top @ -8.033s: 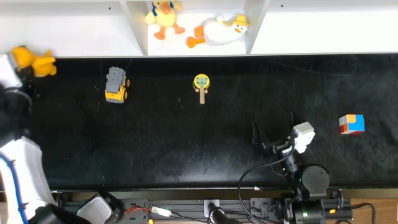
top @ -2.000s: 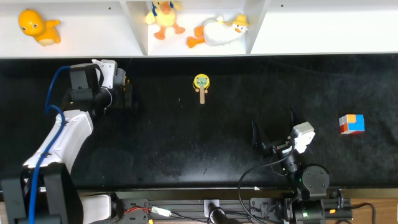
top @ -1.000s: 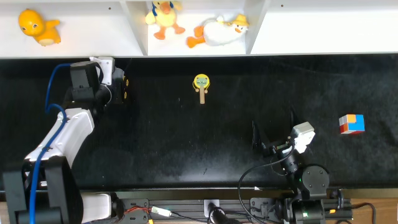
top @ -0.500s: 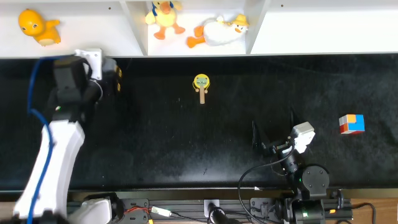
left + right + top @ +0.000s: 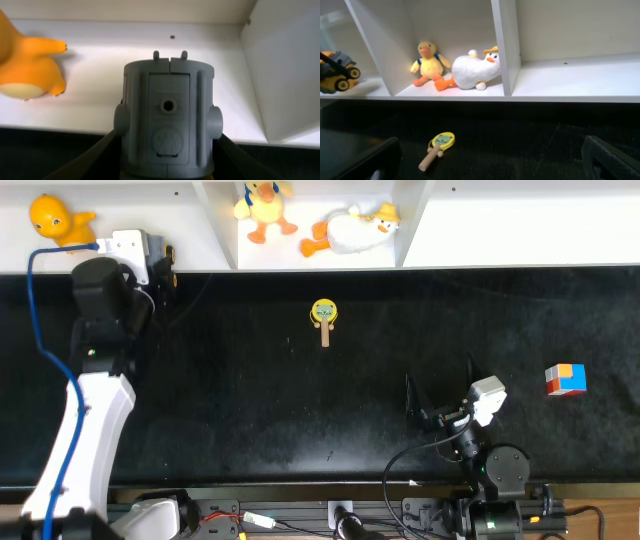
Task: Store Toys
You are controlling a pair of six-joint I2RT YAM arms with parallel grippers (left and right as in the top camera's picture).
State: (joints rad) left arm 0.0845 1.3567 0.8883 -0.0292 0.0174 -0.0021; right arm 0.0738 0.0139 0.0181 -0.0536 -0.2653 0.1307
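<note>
The left gripper (image 5: 167, 162) is clamped on the grey toy truck (image 5: 167, 110) at the desk's far left edge. The truck's long axis points into the shelf's left compartment (image 5: 100, 102), with bare floor ahead and the orange dinosaur-like figure to one side.

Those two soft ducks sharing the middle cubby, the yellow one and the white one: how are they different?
The yellow duck sits upright; the white duck lies stretched out. The white duck looks bulkier than the yellow duck. The white duck wears a yellow hat, the yellow duck none. Both are plush, with orange feet, in the middle compartment.
</note>
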